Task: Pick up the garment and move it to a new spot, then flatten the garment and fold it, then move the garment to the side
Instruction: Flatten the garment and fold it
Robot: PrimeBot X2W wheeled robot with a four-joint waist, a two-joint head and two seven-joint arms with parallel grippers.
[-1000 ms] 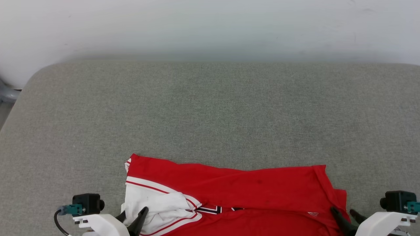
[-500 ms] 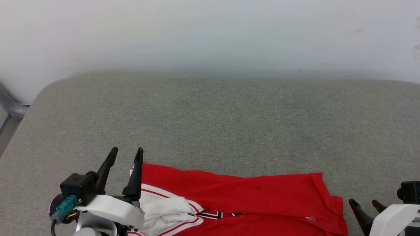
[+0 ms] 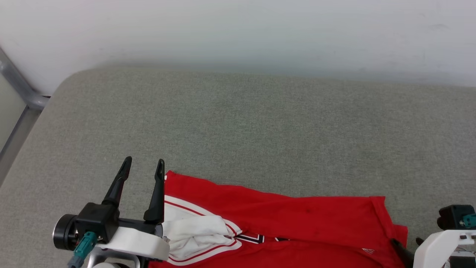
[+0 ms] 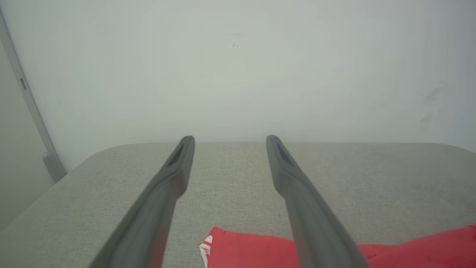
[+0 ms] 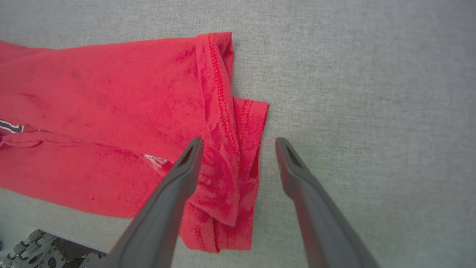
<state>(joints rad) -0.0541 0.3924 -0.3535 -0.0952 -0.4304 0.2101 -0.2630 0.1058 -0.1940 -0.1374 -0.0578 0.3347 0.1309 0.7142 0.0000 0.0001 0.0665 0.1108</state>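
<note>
The garment (image 3: 282, 219) is a red shirt with a bunched white sleeve (image 3: 193, 232), lying folded along the near edge of the grey table. My left gripper (image 3: 144, 162) stands open and empty, raised just left of the garment's far left corner. From the left wrist, the left gripper (image 4: 230, 139) points at the wall with the garment's corner (image 4: 253, 249) below it. My right gripper (image 3: 407, 245) is open at the garment's right end. Seen from the right wrist, the right gripper (image 5: 240, 141) hovers over the doubled red hem (image 5: 238, 167), holding nothing.
The grey padded table (image 3: 260, 123) runs back to a white wall (image 3: 238, 29). A grey metal post (image 3: 18, 89) stands past the table's left corner. Part of the robot base (image 5: 33, 249) shows below the table's near edge.
My left gripper has lifted away from the white sleeve and now stands higher, with both fingers in full sight. The right gripper stays by the hem. The head camera has shifted.
</note>
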